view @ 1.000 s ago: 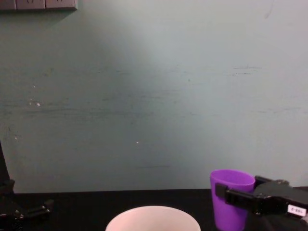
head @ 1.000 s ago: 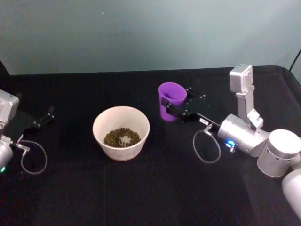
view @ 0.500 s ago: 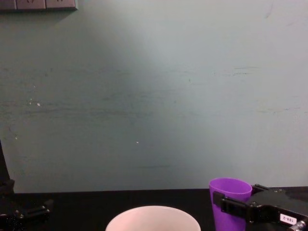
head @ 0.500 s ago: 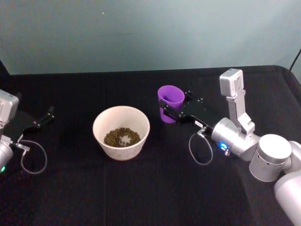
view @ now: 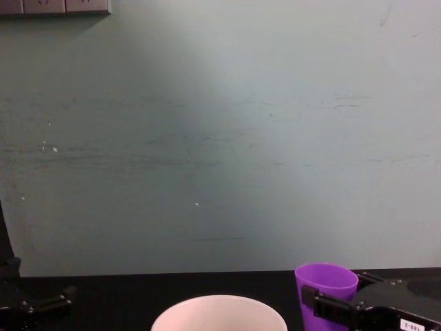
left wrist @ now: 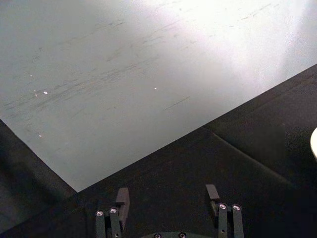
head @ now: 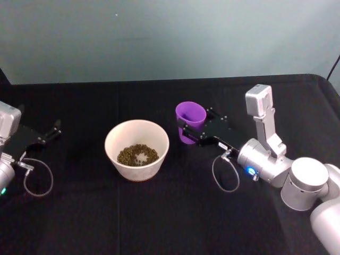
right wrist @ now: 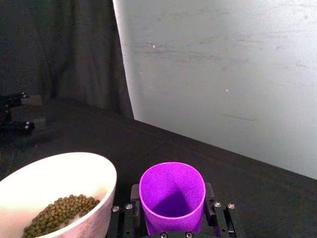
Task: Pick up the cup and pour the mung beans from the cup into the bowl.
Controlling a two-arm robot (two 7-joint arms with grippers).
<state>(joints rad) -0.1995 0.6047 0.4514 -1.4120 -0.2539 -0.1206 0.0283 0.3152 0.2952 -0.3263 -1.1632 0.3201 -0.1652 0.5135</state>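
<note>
Our right gripper (head: 192, 131) is closed around one purple cup (head: 189, 121), with a black finger (right wrist: 210, 197) pressed against each side of the cup wall; in the right wrist view the cup (right wrist: 172, 197) sits squarely between the two fingers, and its inside shows plain purple, with no beans that we can make out. We hold the cup upright, with a slight tilt, just to the right of the bowl and not touching it. In the chest view the cup (view: 325, 296) shows beside the bowl rim (view: 219, 312), clamped by our right gripper (view: 331, 307). We count one white bowl (head: 137, 149), standing on the black table (head: 159, 212) near the middle of the work area, and it holds one heap of mung beans (head: 137, 154) at its bottom. Our left gripper (head: 50, 133) rests at the far left of the table, well apart from the bowl; in the left wrist view its two fingers (left wrist: 212, 192) stand spread apart with nothing between them. We count two grippers, one cup and one bowl.
</note>
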